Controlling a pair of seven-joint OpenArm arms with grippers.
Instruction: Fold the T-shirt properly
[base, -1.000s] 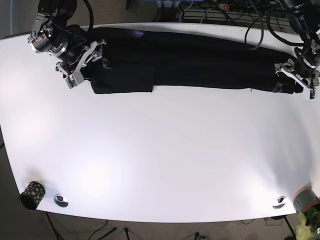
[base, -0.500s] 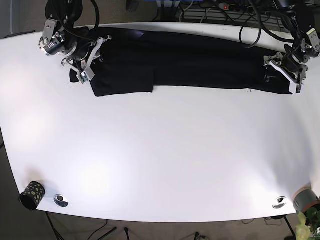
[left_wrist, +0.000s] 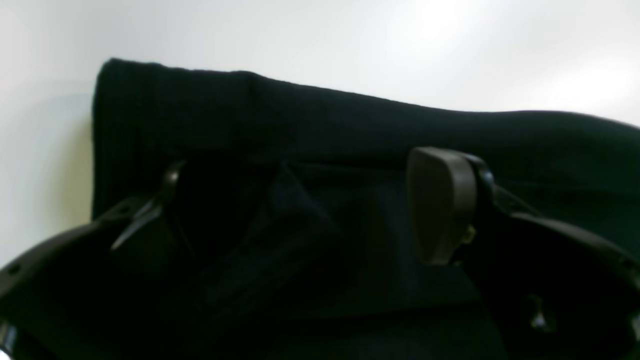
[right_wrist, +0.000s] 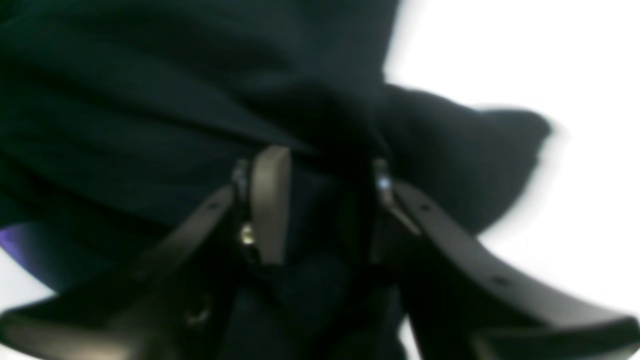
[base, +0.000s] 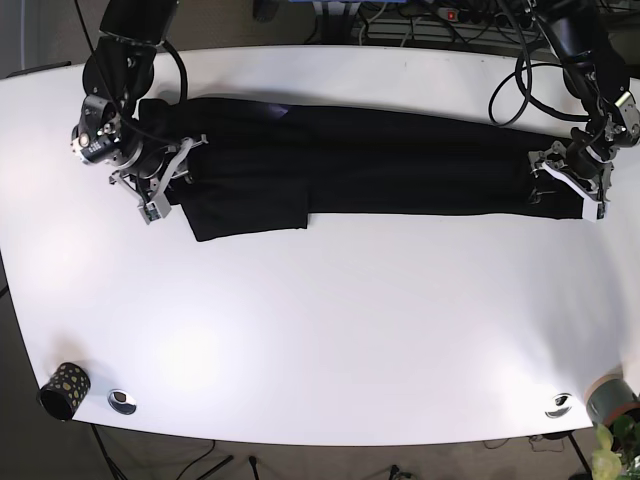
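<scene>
Right, T-shirt (base: 370, 160) lies as a long dark band across the far half of the worktop (base: 330, 330), running 9 to 3 o'clock, with a short flap hanging lower near the 9 o'clock end. Each arm sits at one end of it.

Left tool (left_wrist: 305, 210), at the 3 o'clock end in the base view: fingers spread, cloth bunched between them, not visibly clamped. Right tool (right_wrist: 320, 210), at the 9 o'clock end: fingers narrowly apart with dark fabric filling the gap; looks like a pinch, but the blur means I cannot tell for sure.

My read: the step is gripping both ends to carry the band into the next fold. To do it well:
- confirm both tools have all layers, not just the top one
- lift both ends together, level
- keep light tension so the middle doesn't sag or twist
- watch that the lower flap doesn't drag open
</scene>
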